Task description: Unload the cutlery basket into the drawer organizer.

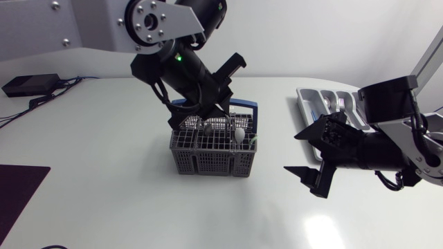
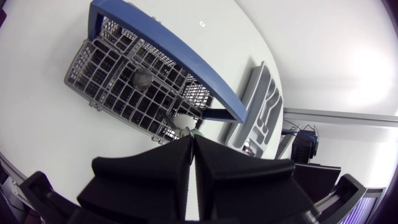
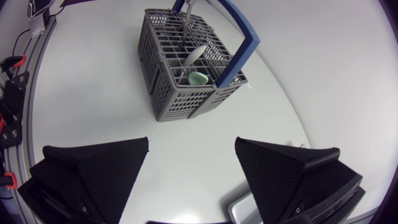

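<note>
Right gripper (image 1: 294, 152) hung nearest the onlooker, low over the bare white table (image 1: 104, 173), its two wedge fingers spread wide with nothing between them and their tips turned toward the cutlery basket (image 1: 211, 155). Just beyond it, near the middle of the table, the grey wire basket stood upright with its blue handle (image 2: 168, 56) raised over the compartments. Two silver spoon bowls (image 1: 206, 128) showed above the compartments under the handle, and a pale green piece (image 3: 199, 78) sat in the compartment beside one of them. Left gripper (image 2: 193, 138) was poised directly above the basket on the arm that entered from the left, its fingers brought together to a thin slit just over the wire rim beside one spoon bowl; whether a handle was pinched between them could not be told. Farther back and to the right, well apart from the basket, the grey drawer organizer (image 1: 308, 104) lay flat behind the right arm, with a few silver utensils (image 1: 331, 104) in its slots.
</note>
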Tool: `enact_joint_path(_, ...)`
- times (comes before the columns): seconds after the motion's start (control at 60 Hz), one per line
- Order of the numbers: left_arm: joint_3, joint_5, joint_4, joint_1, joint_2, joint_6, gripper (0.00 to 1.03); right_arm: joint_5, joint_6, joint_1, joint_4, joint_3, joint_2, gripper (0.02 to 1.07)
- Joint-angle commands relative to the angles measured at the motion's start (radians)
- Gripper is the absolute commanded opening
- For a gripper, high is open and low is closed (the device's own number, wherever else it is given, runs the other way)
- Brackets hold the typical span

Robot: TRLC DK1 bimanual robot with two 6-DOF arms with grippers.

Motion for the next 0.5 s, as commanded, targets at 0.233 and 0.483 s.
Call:
enact_joint_path(0.233, -0.052, 0.048, 0.007, 0.026, -0.084, -0.021, 0.05, 0.005, 0.114, 0.071, -0.003, 0.014, -0.056, 1.02)
enact_joint_path(0.483, -0.067, 0.068, 0.007, 0.030, -0.134, -0.023, 0.05, 0.007, 0.195, 0.133, -0.021, 0.066, -0.044, 0.99)
